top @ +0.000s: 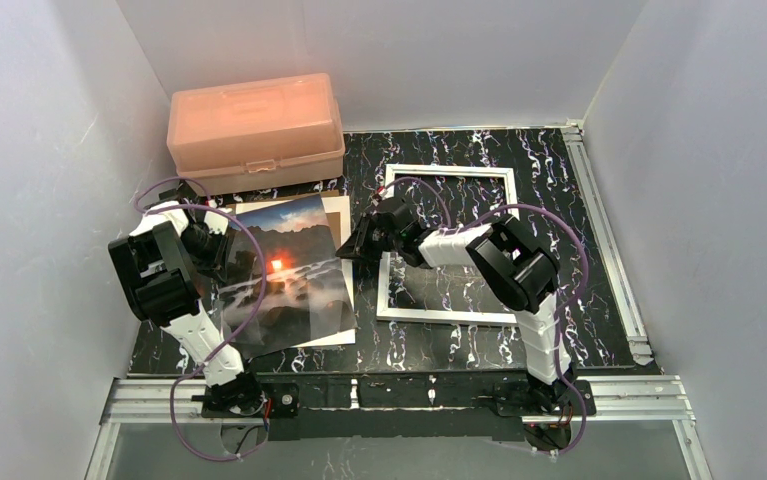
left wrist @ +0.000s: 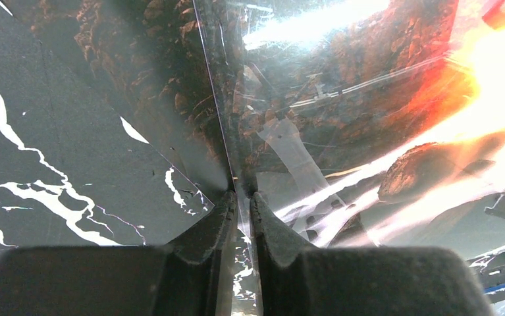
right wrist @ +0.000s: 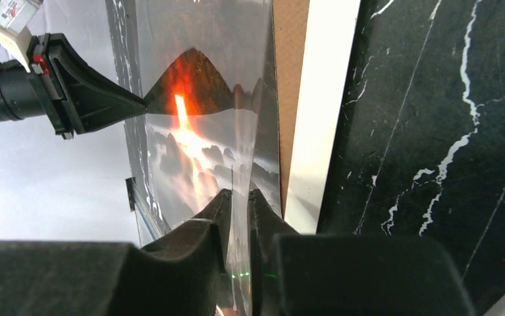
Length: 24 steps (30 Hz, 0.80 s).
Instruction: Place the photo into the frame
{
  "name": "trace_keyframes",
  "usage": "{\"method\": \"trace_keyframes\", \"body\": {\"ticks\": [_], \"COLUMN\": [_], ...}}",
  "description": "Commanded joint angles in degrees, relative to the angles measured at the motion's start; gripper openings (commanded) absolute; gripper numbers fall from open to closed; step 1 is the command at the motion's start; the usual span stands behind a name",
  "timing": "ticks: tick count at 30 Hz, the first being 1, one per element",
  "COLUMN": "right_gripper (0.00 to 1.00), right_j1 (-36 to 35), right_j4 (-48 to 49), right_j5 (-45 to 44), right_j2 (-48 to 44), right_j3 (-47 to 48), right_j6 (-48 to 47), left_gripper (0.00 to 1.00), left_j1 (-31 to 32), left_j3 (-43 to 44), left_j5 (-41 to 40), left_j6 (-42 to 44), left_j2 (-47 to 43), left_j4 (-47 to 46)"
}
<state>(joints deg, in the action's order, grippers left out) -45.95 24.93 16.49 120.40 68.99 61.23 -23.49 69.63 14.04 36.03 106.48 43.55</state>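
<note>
Photo (top: 297, 228), glossy sunset seascape, orange sun, beneath clear sheet (top: 249, 300)

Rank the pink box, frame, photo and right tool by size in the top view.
1. Pink box, frame, photo: too alike to rank; the left arm hides part of the photo.
2. Right tool, clearly smallest.

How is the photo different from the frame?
The photo is colourful, with an orange sun and dark rocks; the frame is plain white. The photo is a solid sheet; the frame is just a border, and the black table shows through its middle. The photo is on the left, the frame on the right. Both are rectangles.
</note>
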Motion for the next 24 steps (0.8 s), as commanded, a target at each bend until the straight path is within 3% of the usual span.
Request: {"method": "trace_keyframes", "body": {"ticks": [1, 4, 11, 14, 17, 20, 24], "right_gripper": [0.15, 0.01, 0.01, 0.01, 0.01, 0.01, 0.01], "right_j1": [-0.31, -0.29, -0.33, -0.31, -0.29, -0.35, -0.36], "right_j4": [-4.1, -5.05, -7.7, -8.82, -12.89, -19.77, -30.17], "right_j5": [-0.31, -0.19, -0.28, -0.58, -0.93, -2.75, -4.21], "right_j2": [-4.01, -5.29, -10.05, -12.47, -15.84, -20.63, -26.43], "right_j3": [4.79, 5.59, 6.19, 6.76, 8.92, 11.77, 16.6], "right_j6": [-4.57, -5.3, -7.33, -7.9, -10.69, -15.73, -22.7], "left_gripper": [0.12, 0.21, 0.39, 0.62, 0.74, 0.93, 0.96], "left_j1": [1.38, 1.15, -0.43, -0.96, -1.25, -1.25, -1.26], "left_j3": [-1.33, 0.57, 9.09, 13.07, 17.01, 21.66, 25.31], "left_j5": [2.34, 3.53, 7.46, 9.09, 12.21, 17.74, 26.47], "left_j6": [1.23, 1.21, 2.38, 3.01, 2.59, 1.07, -2.25], "left_j2": [3.47, 1.77, -4.51, -7.16, -9.54, -11.48, -14.02], "left_j4": [-1.49, 2.03, 14.81, 20.2, 25.0, 30.11, 34.06]}}
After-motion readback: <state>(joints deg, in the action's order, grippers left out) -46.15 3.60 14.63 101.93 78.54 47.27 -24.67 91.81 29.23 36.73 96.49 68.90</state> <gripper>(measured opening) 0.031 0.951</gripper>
